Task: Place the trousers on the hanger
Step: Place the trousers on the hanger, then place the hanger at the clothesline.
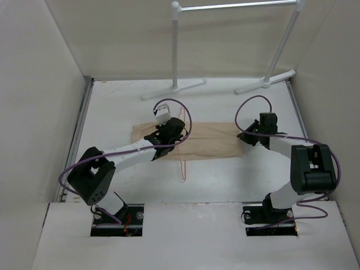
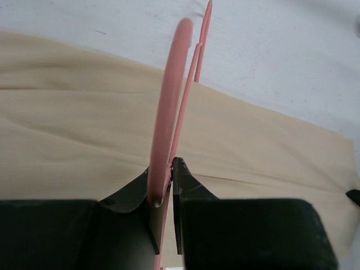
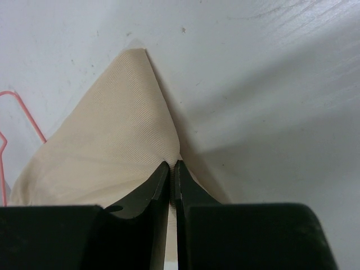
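Two pinches, one fold ahead.
Our left gripper (image 2: 165,183) is closed tight on the thin pinkish-red wire hanger (image 2: 171,95), which crosses the plain beige cloth trousers (image 2: 79,129) flat on the white table (image 1: 225,180); at 3 o'clock our right gripper (image 3: 172,169) nips the trousers' end, tenting it, likely to fold it over the wire.

White-and-black arms (image 1: 130,152), looping purple cables (image 1: 171,100), black jaws.

From above, my left arm (image 1: 135,152) hides only the middle of the hanger (image 1: 182,166). Its wire blurs near my wrist; the rack (image 1: 236,7) is cropped above.
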